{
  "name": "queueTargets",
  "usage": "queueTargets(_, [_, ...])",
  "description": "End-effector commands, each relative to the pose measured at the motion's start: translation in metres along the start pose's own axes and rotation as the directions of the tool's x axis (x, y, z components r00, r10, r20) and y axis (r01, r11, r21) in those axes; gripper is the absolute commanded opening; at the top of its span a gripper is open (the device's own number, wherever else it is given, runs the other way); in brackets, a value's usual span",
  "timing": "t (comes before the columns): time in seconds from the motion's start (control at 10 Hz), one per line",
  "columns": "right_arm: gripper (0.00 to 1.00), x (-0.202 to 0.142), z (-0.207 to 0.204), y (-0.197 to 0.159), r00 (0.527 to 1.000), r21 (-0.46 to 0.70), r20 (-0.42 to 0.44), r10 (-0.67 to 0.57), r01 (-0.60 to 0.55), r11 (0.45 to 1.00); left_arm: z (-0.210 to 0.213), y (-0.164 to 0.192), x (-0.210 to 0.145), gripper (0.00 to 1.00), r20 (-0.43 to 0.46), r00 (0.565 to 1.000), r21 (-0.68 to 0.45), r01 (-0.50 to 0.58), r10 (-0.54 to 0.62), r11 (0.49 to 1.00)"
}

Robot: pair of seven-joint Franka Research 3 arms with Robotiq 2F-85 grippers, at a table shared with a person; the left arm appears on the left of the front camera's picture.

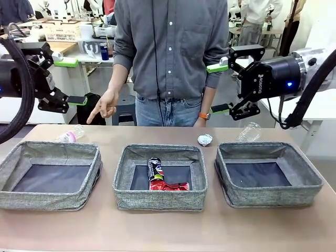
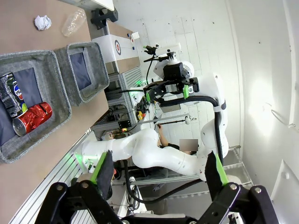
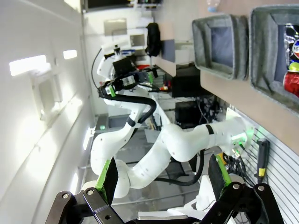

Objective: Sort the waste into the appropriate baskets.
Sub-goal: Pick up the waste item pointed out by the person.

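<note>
Three soft grey woven baskets (image 1: pixel 160 199) sit below both grippers in the front view; the middle one holds a crumpled red can (image 1: pixel 169 185) and a dark printed can (image 1: pixel 155 168). Left gripper (image 1: pixel 72 81) and right gripper (image 1: pixel 219 88) hang empty, jaws apart. A crinkled foil ball (image 1: pixel 205 139) and a clear bottle (image 1: pixel 248 132) lie under the right gripper. Left wrist view: green-padded fingers (image 2: pixel 102 168) spread, cans far upper-left. Right wrist view: fingers (image 3: pixel 111 177) spread, baskets upper-right.

The middle basket (image 1: pixel 157 199) partly hides the red can (image 1: pixel 169 186) behind its near wall.
</note>
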State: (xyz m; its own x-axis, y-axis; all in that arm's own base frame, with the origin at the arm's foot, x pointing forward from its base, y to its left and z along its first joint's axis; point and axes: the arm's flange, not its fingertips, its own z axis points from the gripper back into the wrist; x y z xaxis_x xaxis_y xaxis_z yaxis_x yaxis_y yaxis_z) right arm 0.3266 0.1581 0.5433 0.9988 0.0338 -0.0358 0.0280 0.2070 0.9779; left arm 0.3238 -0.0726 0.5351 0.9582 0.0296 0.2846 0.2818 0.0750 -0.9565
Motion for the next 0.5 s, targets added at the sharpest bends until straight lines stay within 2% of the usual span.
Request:
queueTargets(0.0, [1.0,0.001,-0.001,0.003,1.0,0.024,0.004,0.004,-0.004,1.0,-0.002,-0.005,0.001,1.0,0.011,1.0,-0.022,-0.01,0.011,1.0])
queueTargets(0.1, [1.0,0.001,-0.001,0.003,1.0,0.024,0.004,0.004,-0.004,1.0,0.0,0.0,0.0,1.0,0.0,1.0,0.0,0.0,0.0,1.0])
queueTargets(0.2, [1.0,0.001,-0.001,0.003,1.0,0.024,0.004,0.004,-0.004,1.0,-0.001,0.004,0.018,1.0,0.06,0.991,0.407,0.087,-0.122,0.909])
queueTargets(0.3, [1.0,0.001,-0.001,0.003,1.0,0.024,0.004,0.004,-0.004,1.0,0.001,0.014,0.038,1.0,-0.049,0.988,0.685,0.142,-0.149,0.714])
queueTargets(0.4, [1.0,0.001,-0.001,0.003,1.0,0.024,0.004,0.004,-0.004,1.0,0.006,0.025,0.053,1.0,-0.131,0.985,0.877,0.166,-0.108,0.451])
